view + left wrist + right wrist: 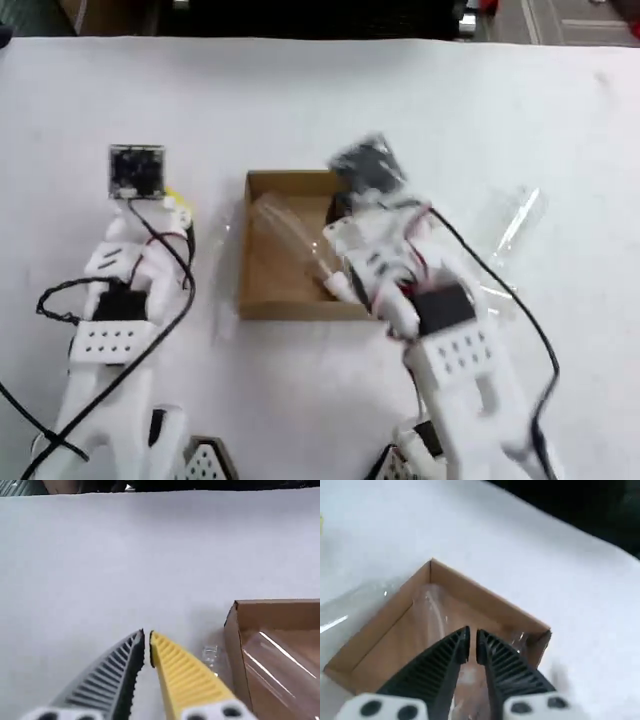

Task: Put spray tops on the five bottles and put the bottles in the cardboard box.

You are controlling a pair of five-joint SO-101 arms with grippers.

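The open cardboard box [262,300] sits mid-table. A clear bottle [285,235] lies inside it, also seen in the left wrist view [282,662] and the right wrist view [434,611]. My right gripper [472,639] hovers over the box's right part, its black fingers shut with nothing visible between them. A second clear bottle [515,222] lies on the table right of the box. My left gripper [147,641], one finger grey and one yellow, is shut over bare table left of the box [272,614]. Another clear bottle [210,654] lies beside the box's left wall.
The white table [320,100] stretches wide beyond the box. The right arm [450,340] leans over the box's right wall. The left arm [120,290] and its cables stand left of the box.
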